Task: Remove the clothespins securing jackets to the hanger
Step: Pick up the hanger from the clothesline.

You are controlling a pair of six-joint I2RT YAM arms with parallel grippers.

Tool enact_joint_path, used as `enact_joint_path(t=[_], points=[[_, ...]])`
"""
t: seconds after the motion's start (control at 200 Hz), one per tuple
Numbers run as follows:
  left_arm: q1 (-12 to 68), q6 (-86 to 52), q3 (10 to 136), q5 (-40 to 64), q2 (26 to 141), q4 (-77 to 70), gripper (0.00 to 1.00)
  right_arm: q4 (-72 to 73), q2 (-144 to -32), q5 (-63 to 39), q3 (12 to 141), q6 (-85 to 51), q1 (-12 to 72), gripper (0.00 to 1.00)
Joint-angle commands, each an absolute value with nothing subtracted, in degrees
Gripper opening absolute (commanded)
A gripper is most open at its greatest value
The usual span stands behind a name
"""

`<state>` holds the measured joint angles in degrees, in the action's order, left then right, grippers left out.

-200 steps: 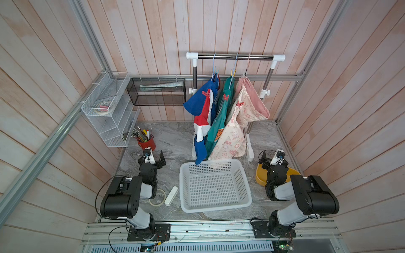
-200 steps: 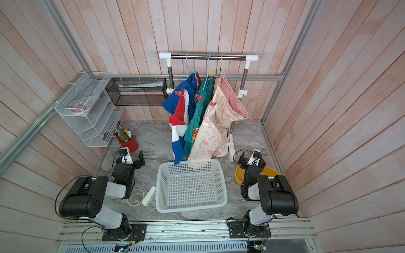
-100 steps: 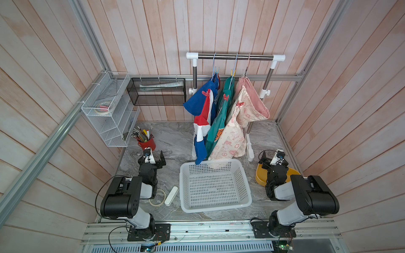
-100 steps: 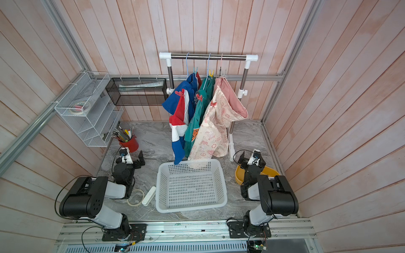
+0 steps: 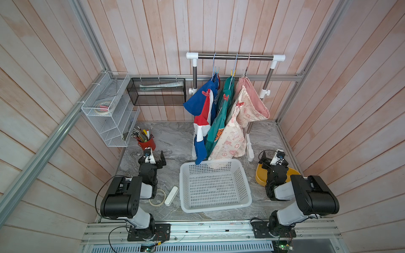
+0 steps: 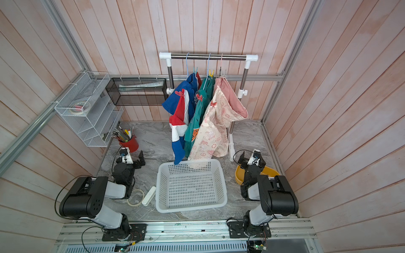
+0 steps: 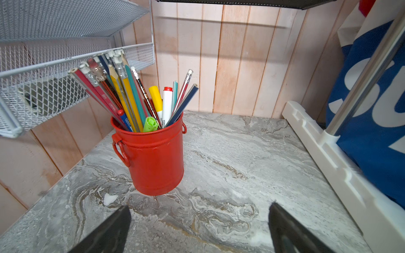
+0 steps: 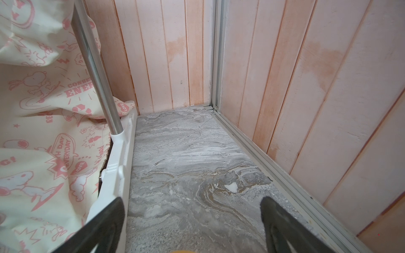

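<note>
- Hanging from the rail (image 5: 235, 57) at the back of the table are three garments side by side: the blue jacket (image 5: 202, 109) on the robot's left, the teal jacket (image 5: 220, 120) in the middle and the cream jacket (image 5: 235, 135) on the right.
- The clothespins (image 5: 225, 97), coral red, are clamped one to each garment, high up near the shoulder; all three show in both top views.
- The white basket (image 5: 182, 177) sits on the table below the jackets' hems, between the two arms.
- The left gripper (image 7: 198, 212) sits low over the marble top with its jaws spread wide and nothing between them. It faces the red cup (image 7: 156, 162) of pencils, and the blue jacket shows at the edge of its wrist view.
- The right gripper (image 8: 192, 200) is likewise spread wide and holds nothing. It sits low beside the rack's white foot (image 8: 119, 157), by the cream jacket's hem.
- The yellow bowl (image 5: 260, 178) lies under the right arm.
- Neither gripper touches a clothespin; both are well below them.
</note>
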<state>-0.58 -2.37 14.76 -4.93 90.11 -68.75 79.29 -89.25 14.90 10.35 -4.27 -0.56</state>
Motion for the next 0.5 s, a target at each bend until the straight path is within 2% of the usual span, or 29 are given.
enact_joint_path(t=[0.0, 0.295, 0.385, 0.435, 0.495], points=[[-0.61, -1.82, 15.12, -4.31, 89.64, -68.47, 1.0, 79.34, -89.74, 14.28, 10.85, -3.96, -0.37, 0.98], [-0.62, -0.97, 15.2, -2.65, 86.66, -66.13, 1.0, 80.8, -88.32, 16.12, 9.56, -4.63, -0.48, 0.98], [-0.62, -2.02, 16.19, -6.31, 80.27, -58.54, 1.0, 78.19, -84.24, 14.06, 8.29, -3.97, -0.51, 0.98], [-0.53, -0.84, 17.52, -5.86, 76.45, -52.49, 1.0, 78.53, -82.37, 16.9, 8.5, -2.95, 0.82, 0.98], [-0.36, -0.82, 19.41, -6.25, 71.82, -44.73, 1.0, 68.29, -77.55, 18.79, 11.63, -2.9, 1.26, 0.98]])
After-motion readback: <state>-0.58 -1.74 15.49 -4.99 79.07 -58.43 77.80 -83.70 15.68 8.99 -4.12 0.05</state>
